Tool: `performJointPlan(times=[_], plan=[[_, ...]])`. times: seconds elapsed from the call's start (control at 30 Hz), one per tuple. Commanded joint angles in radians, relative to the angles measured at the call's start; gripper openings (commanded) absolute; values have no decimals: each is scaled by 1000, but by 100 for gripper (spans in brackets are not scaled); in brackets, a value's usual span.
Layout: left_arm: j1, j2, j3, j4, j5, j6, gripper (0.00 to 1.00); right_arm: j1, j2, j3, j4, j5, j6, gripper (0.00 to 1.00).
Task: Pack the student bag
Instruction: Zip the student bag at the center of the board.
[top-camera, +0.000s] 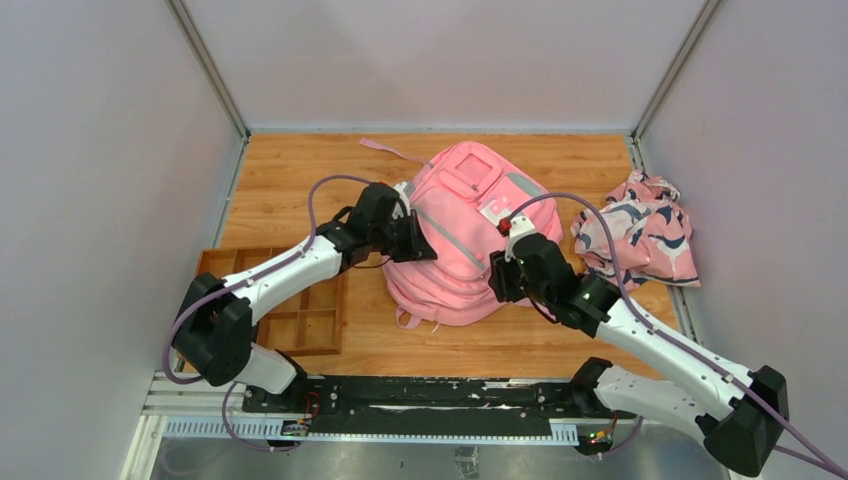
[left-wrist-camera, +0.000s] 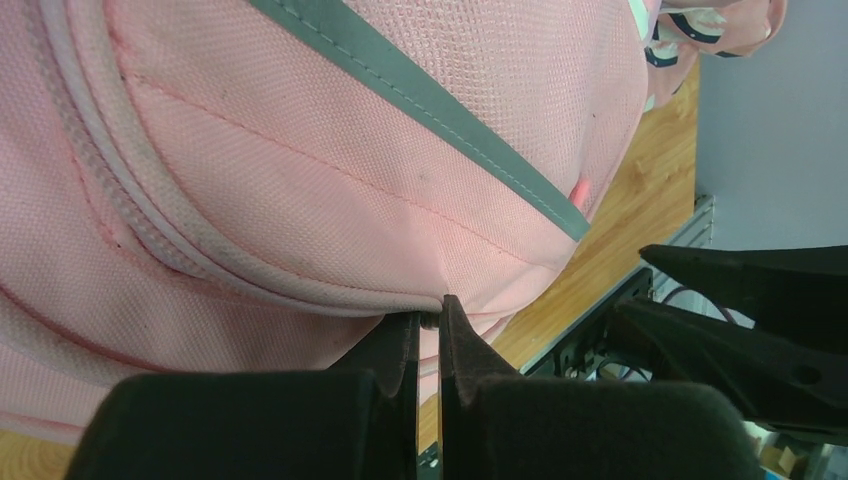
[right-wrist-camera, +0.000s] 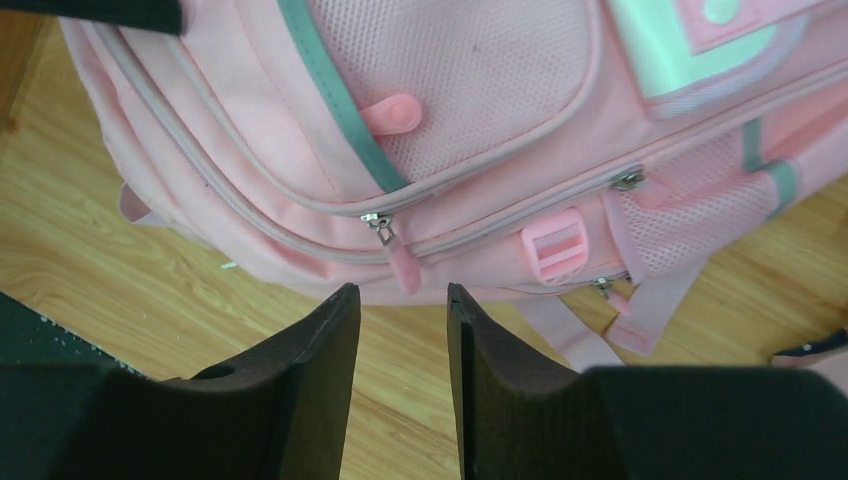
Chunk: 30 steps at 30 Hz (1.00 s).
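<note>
Two arms reach in from the bottom of the overhead view and meet at one item. The student bag (top-camera: 455, 240) lies flat at the centre of the table (top-camera: 300, 190), front pockets upward, with one pink strap trailing toward the upper left of the frame.

Left gripper (top-camera: 418, 240): at the bag's left flank. In the left wrist view the left gripper (left-wrist-camera: 430, 318) shows its fingers drawn almost together, only a sliver of gap between them. The tips bite the bag's lower seam edge, and creases in the pink fabric run down to that point. A grey strip (left-wrist-camera: 430, 100) crosses the bag diagonally above.

Right gripper (top-camera: 503, 278): at the bag's lower right edge. In the right wrist view the right gripper (right-wrist-camera: 403, 295) stands moderately parted and holds nothing, with bare wood between its fingers. A zipper pull (right-wrist-camera: 400, 262) hangs just beyond the tips, not touched. A pink buckle (right-wrist-camera: 557, 247) sits to the right of it on the same edge.

Other items: a wooden tray (top-camera: 300, 320) with compartments at lower left, well apart from the bag, and a patterned cloth (top-camera: 640, 230) crumpled at the right, near the bag.
</note>
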Motion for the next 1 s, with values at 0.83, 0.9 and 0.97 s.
performJointPlan(times=[0.83,0.9,0.97], plan=[[-6,22,46,-41,93,96,0,-12,114,-61,83,118,-30,0],[-5,17,47,-52,90,107,0,-24,121,-53,78,130,-38,0],[-1,12,47,-71,85,121,0,-51,135,-42,67,134,-40,0]])
